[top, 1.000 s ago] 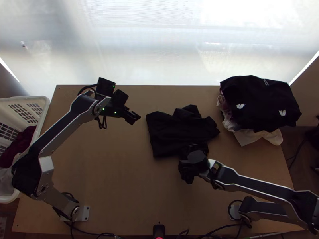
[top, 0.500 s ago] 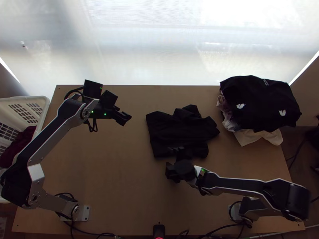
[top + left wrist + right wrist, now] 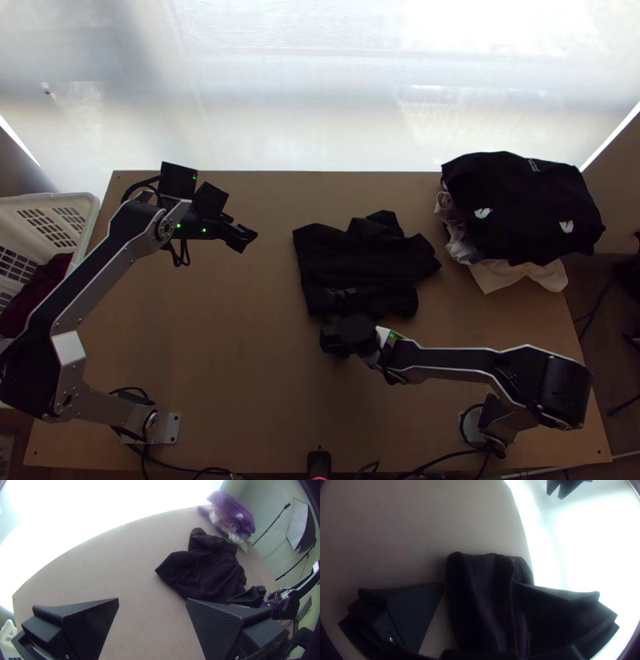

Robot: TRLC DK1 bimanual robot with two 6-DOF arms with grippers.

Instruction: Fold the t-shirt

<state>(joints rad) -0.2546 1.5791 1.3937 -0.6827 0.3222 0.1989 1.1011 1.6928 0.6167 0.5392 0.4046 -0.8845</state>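
right hand [image 3: 334,318] shifted left, left hand [image 3: 249,238] (slightly) too

The wide light-brown wooden table [image 3: 240,352] looks smooth and matt. On it, the crumpled black t-shirt [image 3: 360,264] is soft cloth, with no shine. The pile of black and pale clothes [image 3: 528,208] is cloth too. The white basket with holes [image 3: 48,199] looks like smooth, hard plastic, and the dark red bundle [image 3: 38,292] inside is cloth. The left arm's silver-grey links [image 3: 70,350] look like smooth metal, a bit shiny. The left gripper [image 3: 245,238] has matt black fingers [image 3: 88,623], maybe plastic, with a finely lined, rough face.
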